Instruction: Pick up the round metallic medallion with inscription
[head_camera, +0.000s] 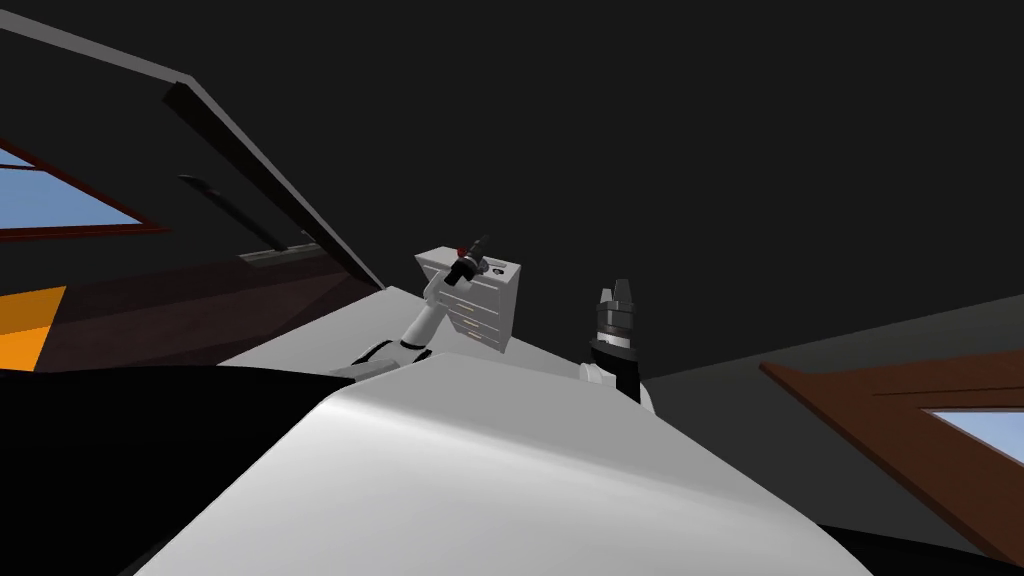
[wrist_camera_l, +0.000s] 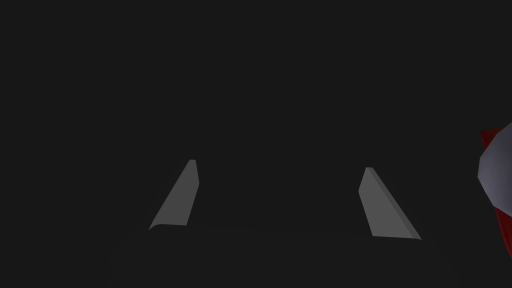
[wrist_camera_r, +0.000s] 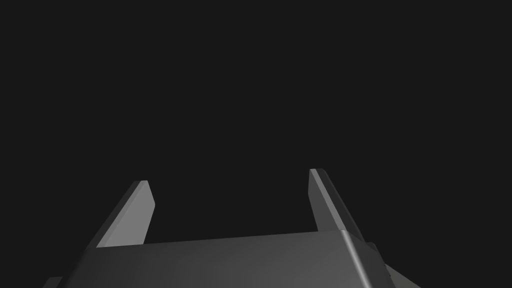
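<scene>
Left gripper: fingers spread wide, holding nothing, facing a flat dark surface. Just outside one finger, not between the pair: a rounded grey piece backed with red, taken to be the medallion; inscription not legible. In the head view, same gripper raised at the top edge of a white chest of drawers, with a red speck just beside it, probably the same red backing, and a small dark mark on the chest's top close by; cannot tell whether that mark is a separate thing. Right gripper: likewise spread and empty, raised apart from the chest, facing a flat dark surface. Likely failures, as judgements: closing on air, with the medallion lying off the fingers' line; striking the piece edge-on during a sideways correction with blades this thin, and so pushing it along or off the chest's top; losing a flat round piece that offers little to pinch. Views compared: from the left wrist, the sideways offset between finger and medallion, plain and close; from the head, the chest, both arms and the gripper's place at the top edge, with the medallion there reduced to little more than a speck.
</scene>
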